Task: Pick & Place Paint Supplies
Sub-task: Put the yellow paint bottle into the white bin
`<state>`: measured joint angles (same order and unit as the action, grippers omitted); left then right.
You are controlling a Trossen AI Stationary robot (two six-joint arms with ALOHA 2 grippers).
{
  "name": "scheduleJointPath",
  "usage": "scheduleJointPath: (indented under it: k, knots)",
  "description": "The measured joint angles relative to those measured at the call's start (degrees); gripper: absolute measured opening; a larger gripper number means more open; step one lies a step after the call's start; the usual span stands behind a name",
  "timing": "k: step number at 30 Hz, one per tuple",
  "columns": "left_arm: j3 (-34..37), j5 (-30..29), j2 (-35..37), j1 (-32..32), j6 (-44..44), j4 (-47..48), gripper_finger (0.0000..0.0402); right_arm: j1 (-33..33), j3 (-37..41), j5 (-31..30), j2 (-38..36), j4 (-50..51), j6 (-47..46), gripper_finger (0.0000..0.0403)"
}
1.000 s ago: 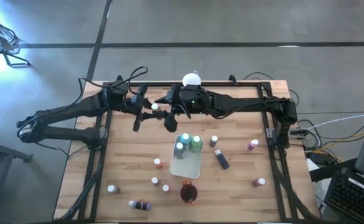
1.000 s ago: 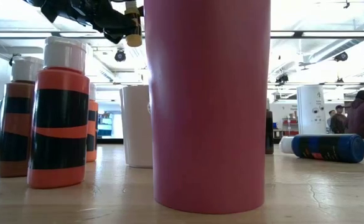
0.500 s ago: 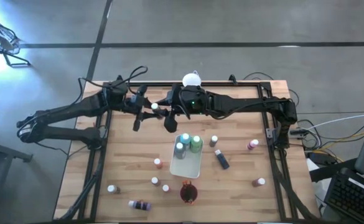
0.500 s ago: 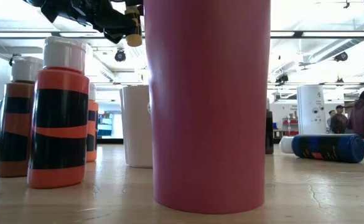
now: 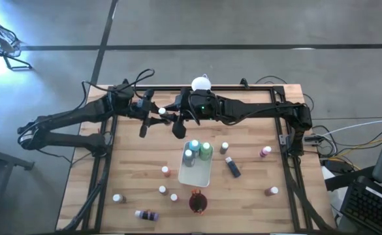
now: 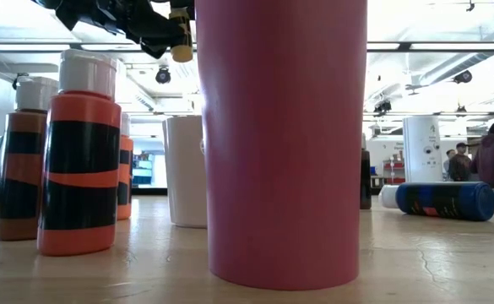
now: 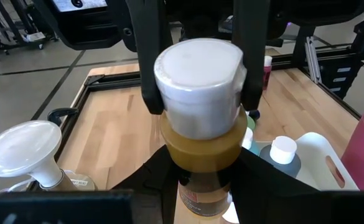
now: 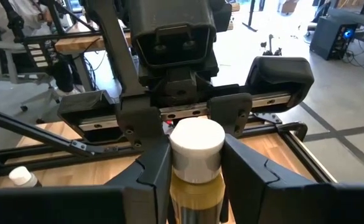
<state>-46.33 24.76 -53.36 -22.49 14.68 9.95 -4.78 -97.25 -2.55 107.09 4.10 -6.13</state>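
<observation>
two grippers meeting on one ochre bottle

both arms are reaching to the far middle of the table, and the ochre bottle (image 5: pixel 161 112) is hanging in the air between them, well above the wood. the left gripper (image 7: pixel 197 180) is clamping the bottle's body; the right gripper (image 8: pixel 194 165) is closing on it just under the white cap. the bottle's long axis is running upright in both wrist views.

the white tray (image 5: pixel 200 175) is lying near, toward the table's middle, carrying three bottles, teal and green. the dark red cup (image 5: pixel 198 202) is standing just on its near side, holding brushes. other bottles are scattering over the table.
</observation>
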Motion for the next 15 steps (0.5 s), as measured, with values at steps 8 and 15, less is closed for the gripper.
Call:
scheduleJointPath:
  k: [8,15]
  knots:
    - [-0.1,-0.4,0.6,0.1,-2.1,1.2,0.0155,0.0,-1.0,0.1,-0.4,3.3,0.6,0.0107]
    - [-2.1,-2.4,4.9,-0.1,-1.2,9.4,0.0189,0.0,-1.7,2.0,-4.6,13.0,3.7,0.0105]
